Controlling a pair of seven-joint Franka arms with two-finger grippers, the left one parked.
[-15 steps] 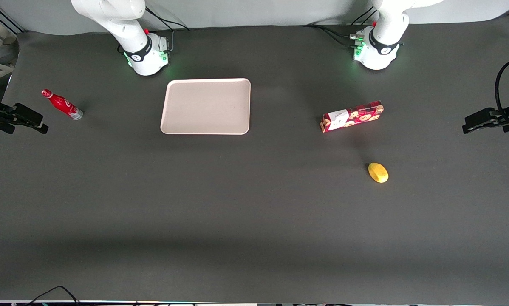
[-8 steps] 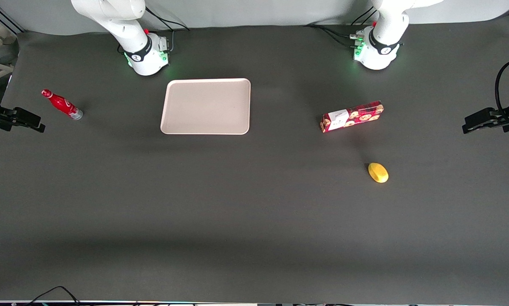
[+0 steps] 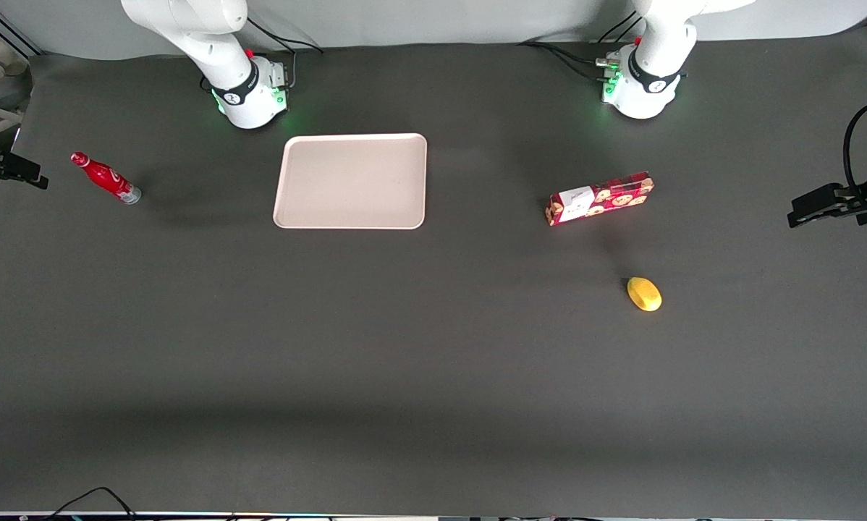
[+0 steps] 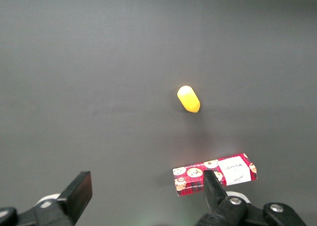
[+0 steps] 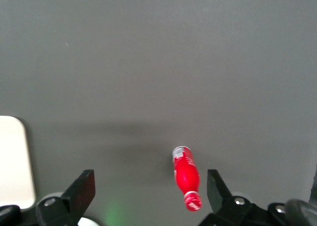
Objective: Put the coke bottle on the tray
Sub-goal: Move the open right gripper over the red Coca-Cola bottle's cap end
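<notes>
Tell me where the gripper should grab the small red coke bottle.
Grip the slim red coke bottle across its mid-body, coming straight down. It seems to lie on its side on the table, so the round body is likely the steadiest hold. The gripper is open, above it.

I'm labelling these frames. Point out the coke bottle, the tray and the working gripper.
coke bottle [image 3: 106,178]: front view, red body.
tray [image 3: 352,181]: front view, bare floor.
gripper [image 5: 148,191]: right wrist view, midway between its open fingers, above the bottle.

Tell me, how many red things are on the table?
2: the coke bottle lying at the working arm's end, below the open gripper, and the cookie box toward the parked arm's end.
</notes>
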